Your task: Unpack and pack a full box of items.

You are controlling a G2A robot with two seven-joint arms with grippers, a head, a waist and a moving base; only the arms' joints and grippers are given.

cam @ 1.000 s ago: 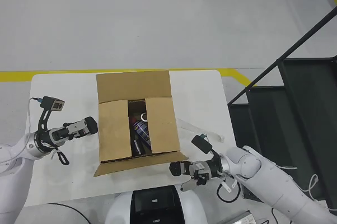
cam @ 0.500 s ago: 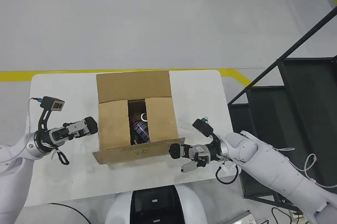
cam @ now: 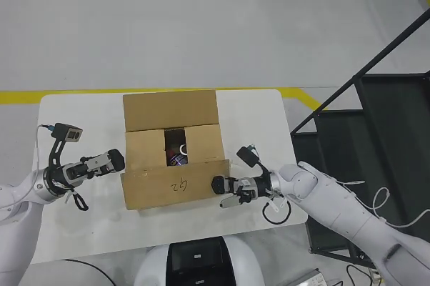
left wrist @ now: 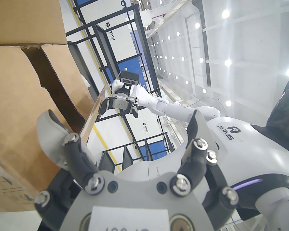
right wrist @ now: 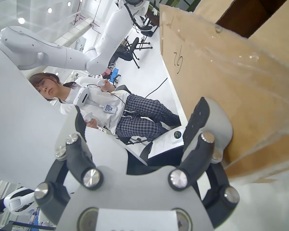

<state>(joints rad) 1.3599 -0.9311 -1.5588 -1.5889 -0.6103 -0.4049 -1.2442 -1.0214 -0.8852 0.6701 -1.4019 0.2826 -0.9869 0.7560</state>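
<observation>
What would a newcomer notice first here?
The brown cardboard box stands in the middle of the white table, its top flaps partly open over dark packaged items in the gap. The right gripper, open, sits at the right end of the near flap. The left gripper, also open, hovers by the box's left side.

The box [cam: 171, 111] is matt brown corrugated cardboard with rough, torn edges, and a glossy strip of clear tape [right wrist: 243, 56] lies on its front flap [cam: 173, 187]. The counter [cam: 79, 121] looks smooth, matt white. The left gripper [left wrist: 121, 121] and right gripper [right wrist: 141, 111] have white plastic fingers [right wrist: 219, 123] with black rubbery pads [right wrist: 197, 114] and shiny metal screws [right wrist: 178, 177].
</observation>
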